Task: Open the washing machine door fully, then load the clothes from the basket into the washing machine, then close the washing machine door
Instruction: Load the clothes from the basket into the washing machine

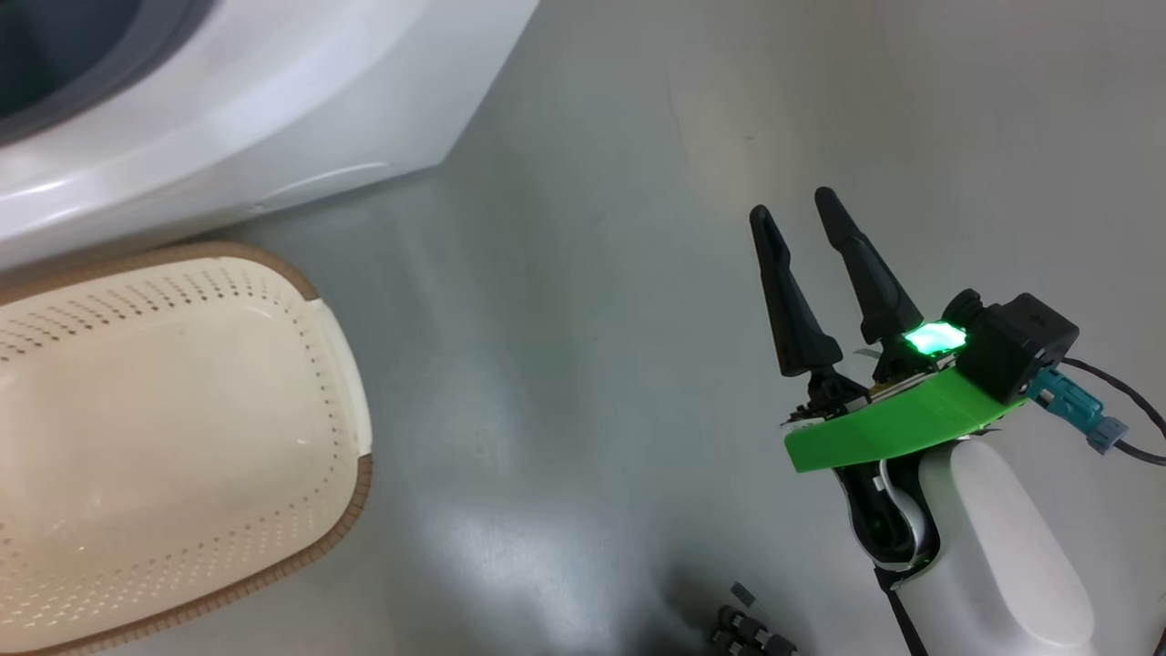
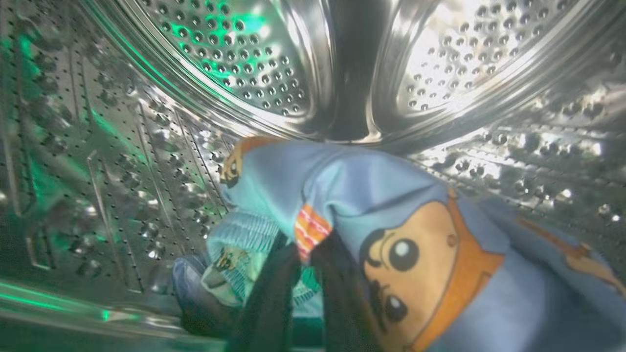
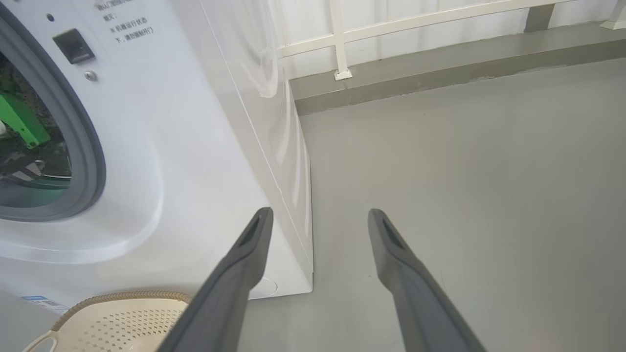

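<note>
The white washing machine [image 1: 273, 118] stands at the upper left, and its front and grey gasket [image 3: 93, 161] show in the right wrist view. The washing machine door is out of view. My left gripper [image 2: 308, 249] is deep inside the steel drum [image 2: 234, 49], shut on the light blue clothes [image 2: 371, 190] with orange cartoon prints that bunch around its fingers. The cream basket [image 1: 182, 410] sits on the floor beside the machine with nothing in it; its rim [image 3: 122, 297] also shows from the right wrist. My right gripper [image 1: 792, 205] [image 3: 319, 213] hangs open over bare floor, right of the machine.
Grey floor stretches to the right of the washer. A white railing [image 3: 337, 39] on a raised grey kerb [image 3: 440, 73] runs along the far side. A green part of my left arm [image 3: 19, 120] shows through the drum opening. Small dark parts [image 1: 747, 629] lie at the bottom edge.
</note>
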Controlling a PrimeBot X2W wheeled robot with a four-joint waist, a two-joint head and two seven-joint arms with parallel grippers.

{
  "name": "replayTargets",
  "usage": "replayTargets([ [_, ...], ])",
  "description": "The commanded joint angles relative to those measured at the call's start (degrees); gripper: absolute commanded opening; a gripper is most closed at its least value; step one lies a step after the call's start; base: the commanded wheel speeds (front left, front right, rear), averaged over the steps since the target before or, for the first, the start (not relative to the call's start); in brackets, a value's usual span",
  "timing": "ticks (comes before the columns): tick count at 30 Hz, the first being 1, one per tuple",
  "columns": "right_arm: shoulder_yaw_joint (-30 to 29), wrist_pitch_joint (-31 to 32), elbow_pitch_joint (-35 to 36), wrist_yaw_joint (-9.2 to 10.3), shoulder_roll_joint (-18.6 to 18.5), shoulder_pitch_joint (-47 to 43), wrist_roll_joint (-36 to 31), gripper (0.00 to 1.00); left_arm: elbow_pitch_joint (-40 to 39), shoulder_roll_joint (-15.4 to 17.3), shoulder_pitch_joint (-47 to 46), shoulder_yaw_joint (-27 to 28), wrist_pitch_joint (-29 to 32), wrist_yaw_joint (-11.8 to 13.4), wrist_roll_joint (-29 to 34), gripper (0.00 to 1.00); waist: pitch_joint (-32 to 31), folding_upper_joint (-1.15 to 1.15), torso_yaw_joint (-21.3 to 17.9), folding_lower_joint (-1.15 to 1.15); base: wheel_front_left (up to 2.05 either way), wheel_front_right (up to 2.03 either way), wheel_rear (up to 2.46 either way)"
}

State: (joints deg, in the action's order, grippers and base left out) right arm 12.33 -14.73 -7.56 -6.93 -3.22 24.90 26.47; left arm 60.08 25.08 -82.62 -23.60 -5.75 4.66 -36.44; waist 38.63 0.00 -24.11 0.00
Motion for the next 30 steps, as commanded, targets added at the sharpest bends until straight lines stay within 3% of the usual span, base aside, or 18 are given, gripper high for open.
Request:
replayTargets([
  [1,0.8,-0.3,1.4,-0.56,0.3,-0.7,0.4,1.0,0.1,1.7,-1.6,0.0,0.1,0.6,1.1,1.0,0.7,0.0,-0.5,0.0,0.0,0.0,0.0],
  [19,0.4,-0.3,0.1,-0.56,0.3,0.0,-0.5,1.0,8.8,-4.3,1.2,-2.3,-3.7,-5.7,-0.1,1.0,-4.8,0.0,5.0,0.0,0.0,0.0,0.0],
  [30,-0.7,-0.3,-0.4,-0.56,-0.9,-0.9,-0.5,1.0,5.9,-6.6,8.1,-2.5,-8.6,-8.7,-0.9,1.0,-9.5,0.0,9.0,0.0,0.0,0.0,0.0],
])
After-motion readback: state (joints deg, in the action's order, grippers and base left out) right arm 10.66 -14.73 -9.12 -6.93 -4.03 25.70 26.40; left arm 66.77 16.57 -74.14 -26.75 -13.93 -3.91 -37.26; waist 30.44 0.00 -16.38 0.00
